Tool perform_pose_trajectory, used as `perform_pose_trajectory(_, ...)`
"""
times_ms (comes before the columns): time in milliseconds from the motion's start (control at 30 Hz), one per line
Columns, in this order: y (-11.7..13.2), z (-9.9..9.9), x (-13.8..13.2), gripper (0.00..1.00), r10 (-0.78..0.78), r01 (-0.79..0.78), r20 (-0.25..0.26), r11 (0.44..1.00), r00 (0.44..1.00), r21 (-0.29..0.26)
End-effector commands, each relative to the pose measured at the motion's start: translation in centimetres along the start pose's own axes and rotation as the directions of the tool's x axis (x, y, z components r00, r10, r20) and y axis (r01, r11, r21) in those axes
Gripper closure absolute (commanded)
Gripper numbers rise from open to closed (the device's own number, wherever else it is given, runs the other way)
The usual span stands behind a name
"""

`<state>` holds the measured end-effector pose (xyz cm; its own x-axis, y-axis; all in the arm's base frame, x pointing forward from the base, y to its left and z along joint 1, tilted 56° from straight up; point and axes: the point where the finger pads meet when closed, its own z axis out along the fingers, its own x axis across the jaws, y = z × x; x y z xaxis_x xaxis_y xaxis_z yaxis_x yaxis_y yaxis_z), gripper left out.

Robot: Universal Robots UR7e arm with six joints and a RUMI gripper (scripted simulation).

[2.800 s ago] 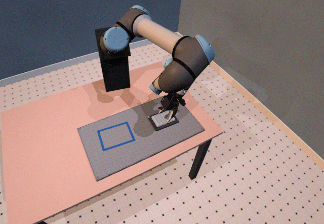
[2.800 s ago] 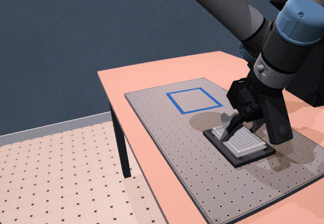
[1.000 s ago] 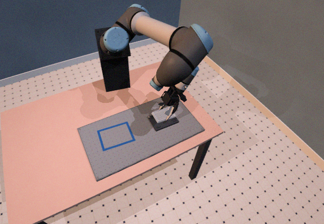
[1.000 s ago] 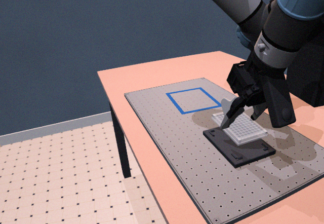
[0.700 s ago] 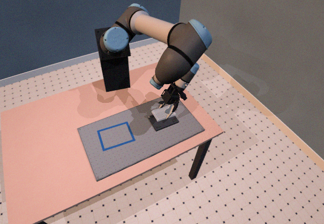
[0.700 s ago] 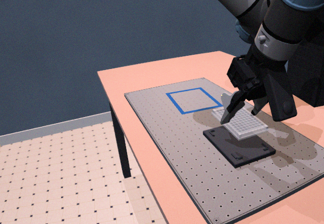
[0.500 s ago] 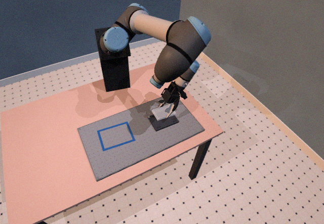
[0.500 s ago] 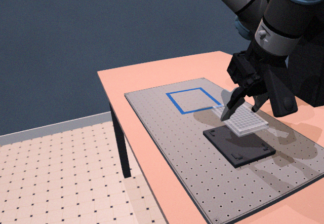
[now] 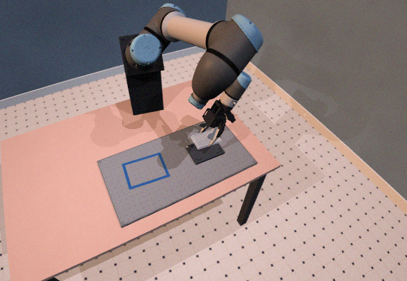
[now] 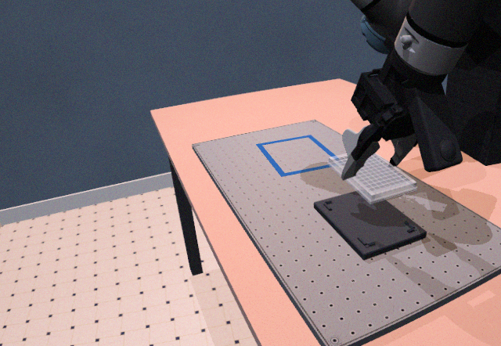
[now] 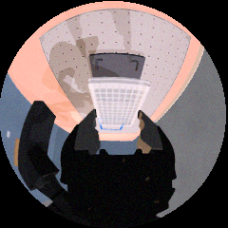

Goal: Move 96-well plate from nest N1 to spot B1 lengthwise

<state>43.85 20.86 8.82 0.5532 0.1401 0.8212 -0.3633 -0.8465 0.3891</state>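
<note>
The clear 96-well plate (image 10: 372, 178) hangs in the air above the black plate nest (image 10: 369, 223), clear of it. My gripper (image 10: 374, 160) is shut on the plate across its short width, near one end. The same shows in the top view, with the plate (image 9: 202, 139) above the nest (image 9: 205, 153) and the gripper (image 9: 210, 132) on it. In the wrist view the plate (image 11: 118, 100) sits between the two fingers, with the empty nest (image 11: 117, 67) beyond it. The blue taped outline (image 9: 145, 170) lies to the left on the grey perforated board; it also shows in the exterior view (image 10: 295, 154).
The grey perforated board (image 9: 177, 169) lies on the pink table (image 9: 65, 173). The arm's black pedestal (image 9: 144, 84) stands at the table's back. The table edge runs close to the board's right and front sides.
</note>
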Motion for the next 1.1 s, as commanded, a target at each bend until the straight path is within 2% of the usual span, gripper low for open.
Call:
perform_pose_trajectory(0,0.0,-0.1,-0.1,1.00,-0.001,0.001,0.000,1.000,1.000,-0.001)
perform_pose_trajectory(367,0.0,-0.1,-0.1,1.00,-0.001,0.001,0.000,1.000,1.000,-0.001)
perform_pose_trajectory(433,0.8,0.3,-0.2,1.00,0.050,-0.050,0.032,0.999,0.998,-0.003)
perform_pose_trajectory(1067,4.9,3.0,-0.6,1.00,0.046,-0.046,0.033,0.999,0.998,-0.004)
